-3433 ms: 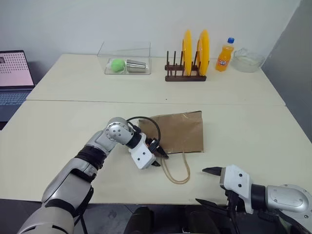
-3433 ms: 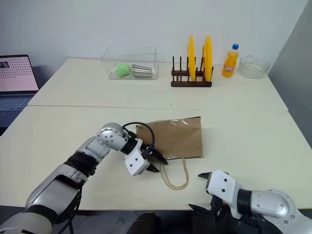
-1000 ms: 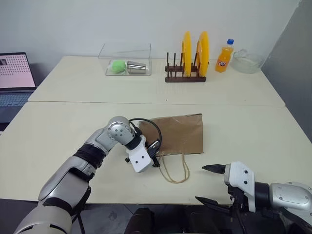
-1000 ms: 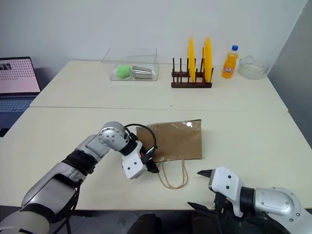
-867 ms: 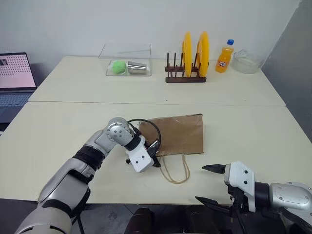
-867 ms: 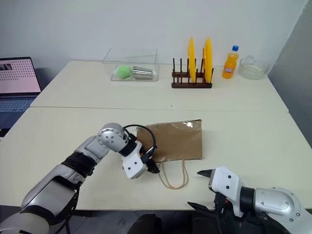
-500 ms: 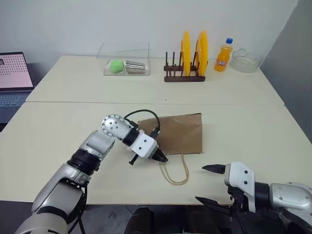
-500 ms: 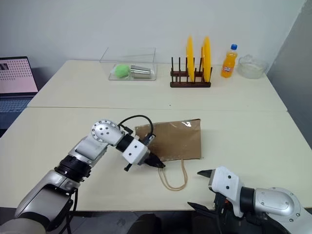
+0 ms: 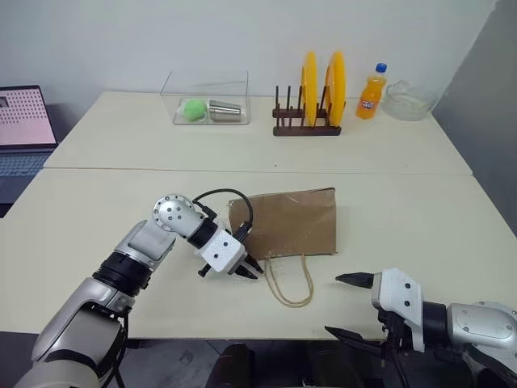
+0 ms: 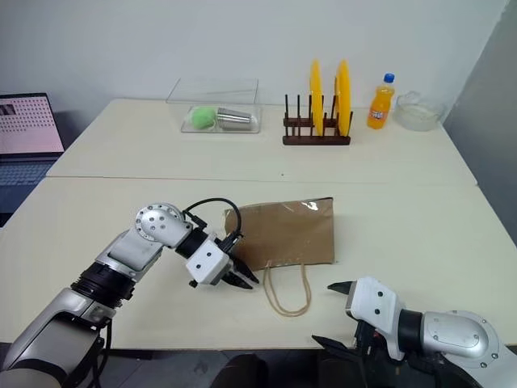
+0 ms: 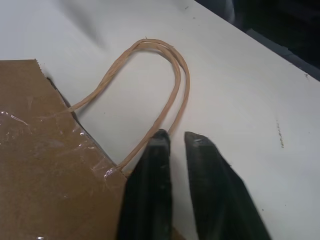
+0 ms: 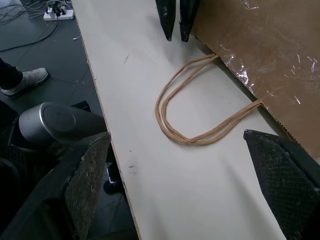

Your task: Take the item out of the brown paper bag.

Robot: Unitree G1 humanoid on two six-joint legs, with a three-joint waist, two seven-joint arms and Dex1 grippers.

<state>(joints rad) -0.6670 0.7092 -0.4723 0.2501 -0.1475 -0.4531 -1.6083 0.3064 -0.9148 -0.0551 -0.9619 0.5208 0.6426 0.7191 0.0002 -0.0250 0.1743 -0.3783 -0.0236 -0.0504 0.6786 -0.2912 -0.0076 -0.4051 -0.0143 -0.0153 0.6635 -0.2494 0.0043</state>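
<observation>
Frame centre: the left gripper (image 9: 252, 269), jaws narrowly parted and empty, noses the brown paper bag (image 9: 292, 221) mouth; reaching inside seemingly comes next.

You see the brown paper bag (image 12: 260, 55) lying flat on the table (image 12: 135, 90), cord handles (image 12: 192, 112) looping toward the near edge. The left gripper (image 12: 175, 30) points beside the bag's mouth corner, its fingers nearly together.

Two cream tabletops (image 9: 242, 145) are set edge to edge before a plain white wall (image 9: 121, 40). A grey panel (image 9: 485, 105) is seen at right, dark flooring (image 12: 30, 55) below.
</observation>
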